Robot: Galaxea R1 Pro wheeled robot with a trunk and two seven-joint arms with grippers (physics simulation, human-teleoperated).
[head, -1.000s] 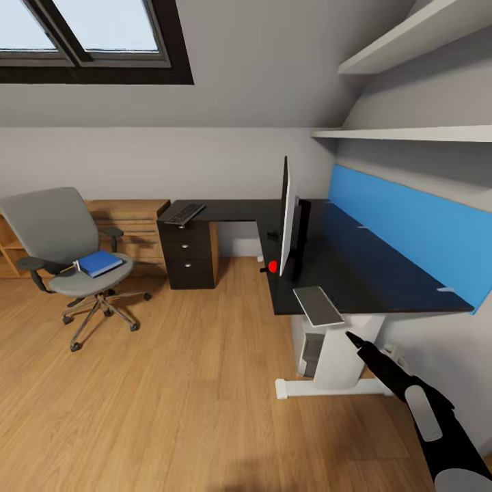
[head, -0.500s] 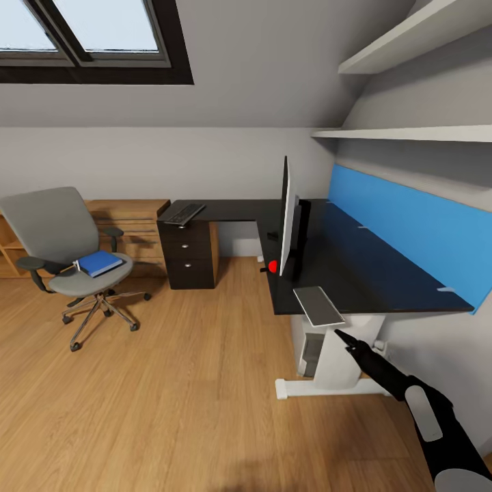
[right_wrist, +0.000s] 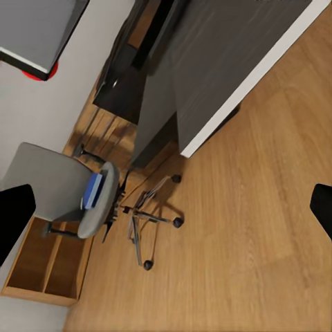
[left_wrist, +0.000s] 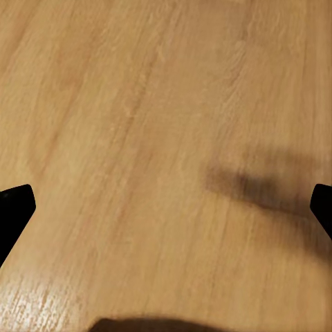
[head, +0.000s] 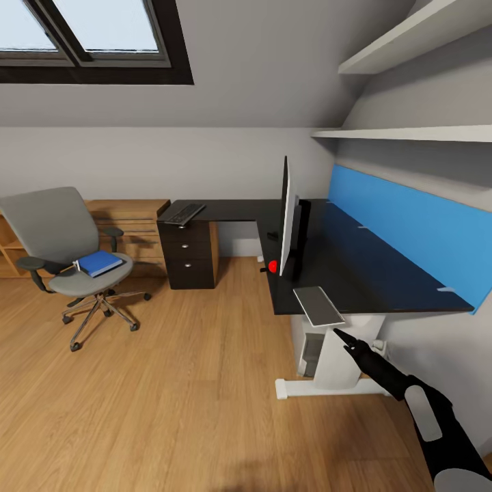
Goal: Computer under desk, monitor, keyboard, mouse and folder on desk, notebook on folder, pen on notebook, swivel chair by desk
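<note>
The grey swivel chair [head: 60, 240] stands left on the wood floor, apart from the desk [head: 362, 277], with the blue folder [head: 100, 262] on its seat. The monitor [head: 287, 213] stands edge-on upon the desk. The keyboard [head: 182, 213] lies on the desk's far-left end. A grey notebook [head: 318, 305] overhangs the desk's front edge, and the computer [head: 311, 350] sits beneath. My right gripper [head: 344, 339] is open just below the notebook; its wrist view shows chair [right_wrist: 66, 190] and folder [right_wrist: 93, 190]. My left gripper [left_wrist: 166, 207] is open over bare floor. Mouse and pen are out of view.
A dark drawer unit [head: 186, 256] holds up the desk's left end, with a light-wood dresser [head: 130, 222] behind the chair. Wall shelves [head: 410, 133] hang above the blue back panel [head: 410, 232]. Open floor [head: 184, 389] lies between chair and desk.
My right gripper has risen and moved left toward the notebook at the desk's front edge, then held still. Nothing else moved.
</note>
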